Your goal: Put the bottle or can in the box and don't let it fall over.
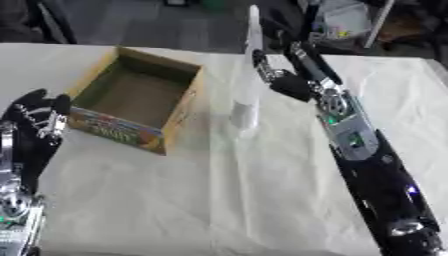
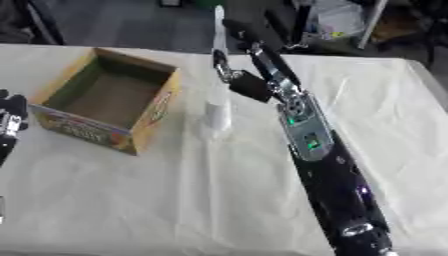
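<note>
The bottle (image 1: 247,95) is tall, pale and translucent, and stands upright on the white tablecloth (image 1: 219,200), just right of the cardboard box (image 1: 136,97) and apart from its right wall. The box is open-topped, its interior shows bare, and it sits near the table's left portion, skewed to the table edges.

The right hand (image 1: 278,75) reaches in from the lower right along a long black arm and sits against the bottle's right side near the top. Its fingers do not curl round the bottle.

The left hand (image 1: 39,117) hovers at the left edge, fingers relaxed and pointing up, holding nothing, just beside the box's left corner.

Bare cloth lies in front of the box and bottle.
</note>
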